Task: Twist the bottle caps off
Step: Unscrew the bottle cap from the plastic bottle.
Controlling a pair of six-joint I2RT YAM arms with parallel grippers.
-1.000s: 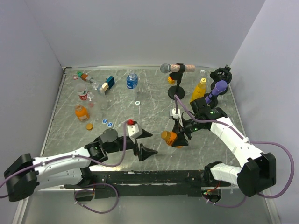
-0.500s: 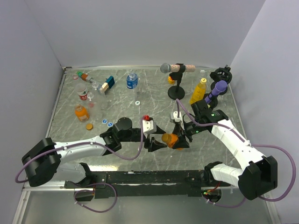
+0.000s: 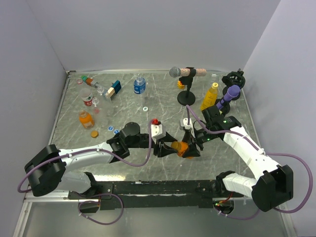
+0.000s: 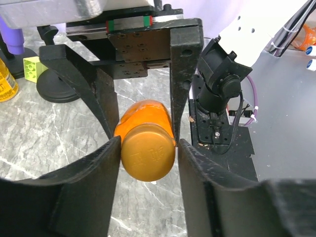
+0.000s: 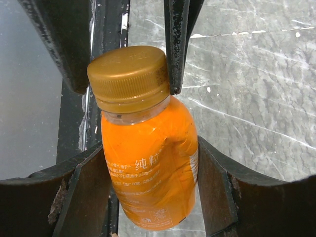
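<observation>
Just in front of the black microphone stand [image 3: 186,98], toward the arm bases: squat orange bottle [image 3: 180,146], held sideways over the grey marbled table [image 3: 163,106]. Gripped round its crinkled, opaque plastic belly by the right gripper [image 3: 191,147], curved black pads pressed to either side. Closed with a round gold cap [image 5: 129,74], duller than the glossy body. Pinched at that cap by the left gripper [image 3: 165,148], set narrow, both pads against its sides.

From above, little more than an orange blob between black fingers. From the left wrist, cap end-on, faint embossed marks on its flat top. From the right wrist, white printed characters down the bottle's side.

Right of the stand, tall yellow bottle [image 3: 211,96]. Left of it, clear blue-labelled bottle [image 3: 139,85]; much farther left, second squat orange bottle [image 3: 85,118].
</observation>
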